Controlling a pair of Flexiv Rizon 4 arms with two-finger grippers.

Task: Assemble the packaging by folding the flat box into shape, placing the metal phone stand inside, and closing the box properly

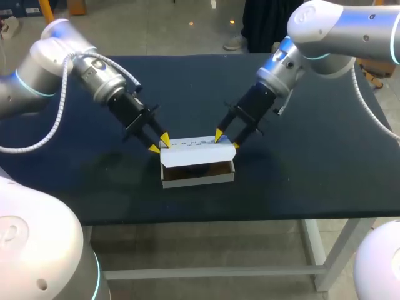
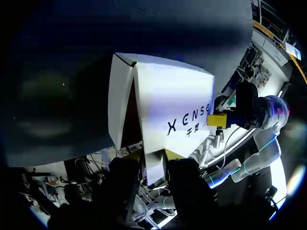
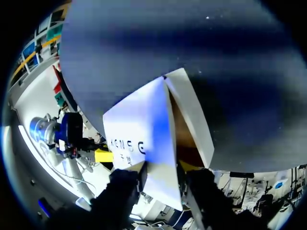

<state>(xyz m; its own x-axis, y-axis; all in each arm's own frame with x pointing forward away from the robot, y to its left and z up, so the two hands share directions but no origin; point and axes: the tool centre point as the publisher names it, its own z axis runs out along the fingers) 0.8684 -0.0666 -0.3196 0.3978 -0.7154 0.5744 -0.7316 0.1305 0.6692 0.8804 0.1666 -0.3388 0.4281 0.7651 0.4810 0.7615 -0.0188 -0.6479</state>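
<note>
One white cardboard box (image 1: 197, 164) with a brown inside sits at the centre of the dark counter (image 1: 312, 156), its lid (image 1: 197, 152) half lowered. The lid carries two short lines of dark lettering. Two silver arms slant down from the upper corners, one to each end of the lid. The left end effector (image 1: 159, 144) straddles the lid's left end flap; I cannot tell whether it pinches it. The right end effector (image 1: 227, 139) straddles the lid's right end with its two yellow tips.
</note>
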